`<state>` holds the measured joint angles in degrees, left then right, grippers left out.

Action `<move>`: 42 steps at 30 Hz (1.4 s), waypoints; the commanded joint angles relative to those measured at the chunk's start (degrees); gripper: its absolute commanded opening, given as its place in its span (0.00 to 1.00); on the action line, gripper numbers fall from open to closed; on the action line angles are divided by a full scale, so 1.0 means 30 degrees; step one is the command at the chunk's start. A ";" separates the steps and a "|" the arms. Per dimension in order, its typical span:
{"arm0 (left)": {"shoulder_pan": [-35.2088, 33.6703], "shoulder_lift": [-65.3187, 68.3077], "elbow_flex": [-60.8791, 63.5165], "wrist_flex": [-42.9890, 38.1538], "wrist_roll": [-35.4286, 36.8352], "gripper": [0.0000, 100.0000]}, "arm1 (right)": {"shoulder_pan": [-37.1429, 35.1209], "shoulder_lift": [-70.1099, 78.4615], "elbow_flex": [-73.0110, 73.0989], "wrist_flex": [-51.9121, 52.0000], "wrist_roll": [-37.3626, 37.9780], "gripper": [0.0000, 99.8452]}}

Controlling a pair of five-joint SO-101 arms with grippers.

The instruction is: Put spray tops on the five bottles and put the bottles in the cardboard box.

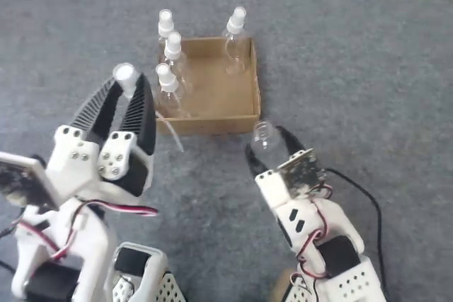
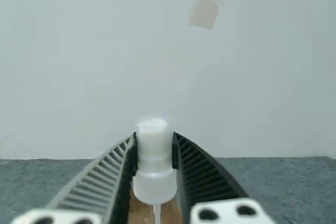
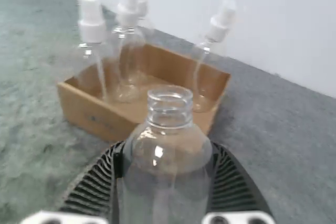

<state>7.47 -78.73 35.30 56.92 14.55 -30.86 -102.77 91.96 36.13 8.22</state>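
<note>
Overhead, the left gripper (image 1: pixel 129 84), raised and angled toward the shallow brown cardboard box (image 1: pixel 212 124), clamps a white plastic spray top (image 1: pixel 124 73). The right gripper (image 1: pixel 268 145) holds an uncapped clear plastic bottle (image 1: pixel 263 132) upright just before the box; four capped bottles (image 1: pixel 172 68) stand in or against it. From the left wrist, ribbed black fingers (image 2: pixel 113 171) pinch the spray top (image 2: pixel 154 156). From the right wrist, the bottle (image 3: pixel 167 145) sits gripped, with the box (image 3: pixel 89 106) beyond.
</note>
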 commanded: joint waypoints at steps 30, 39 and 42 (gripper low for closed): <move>0.1641 -0.8498 0.7956 -0.3956 0.1495 0.01 | -0.5231 -0.0132 0.1495 -0.1070 0.2637 0.04; 0.3136 -0.8498 0.8073 -0.4044 0.1348 0.01 | -0.5436 -0.0073 0.1495 -0.1070 0.2667 0.04; 0.3106 -0.8498 0.8073 -0.4044 0.1319 0.02 | -0.5436 -0.0073 0.1524 -0.1070 0.2637 0.04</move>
<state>16.70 -103.25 60.00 46.64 18.42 -46.42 -102.68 95.12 34.46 15.25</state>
